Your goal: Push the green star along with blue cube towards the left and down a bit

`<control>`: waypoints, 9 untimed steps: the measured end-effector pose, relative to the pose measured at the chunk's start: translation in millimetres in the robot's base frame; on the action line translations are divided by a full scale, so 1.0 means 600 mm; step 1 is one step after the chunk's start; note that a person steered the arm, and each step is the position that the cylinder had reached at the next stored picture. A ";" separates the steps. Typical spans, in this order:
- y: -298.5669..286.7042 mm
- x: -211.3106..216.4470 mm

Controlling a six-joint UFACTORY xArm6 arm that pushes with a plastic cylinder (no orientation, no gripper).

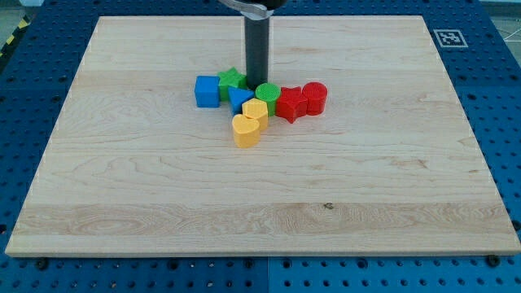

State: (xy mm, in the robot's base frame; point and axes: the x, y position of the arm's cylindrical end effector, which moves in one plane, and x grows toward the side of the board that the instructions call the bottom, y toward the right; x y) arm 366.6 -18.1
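The green star (231,80) sits near the board's middle, a little toward the view's top, touching the blue cube (207,90) on its left. My tip (257,81) stands just right of the green star and just above the green cylinder (268,93). A blue triangular block (238,99) lies right below the star. The rod hides almost none of the star's right side.
A yellow block (255,111) and a yellow heart (245,129) lie below the cluster. A red star-like block (290,104) and a red cylinder (314,96) sit to the right. The wooden board (260,236) lies on a blue perforated table.
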 end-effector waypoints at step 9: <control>-0.157 0.025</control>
State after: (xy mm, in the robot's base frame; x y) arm 381.6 -112.1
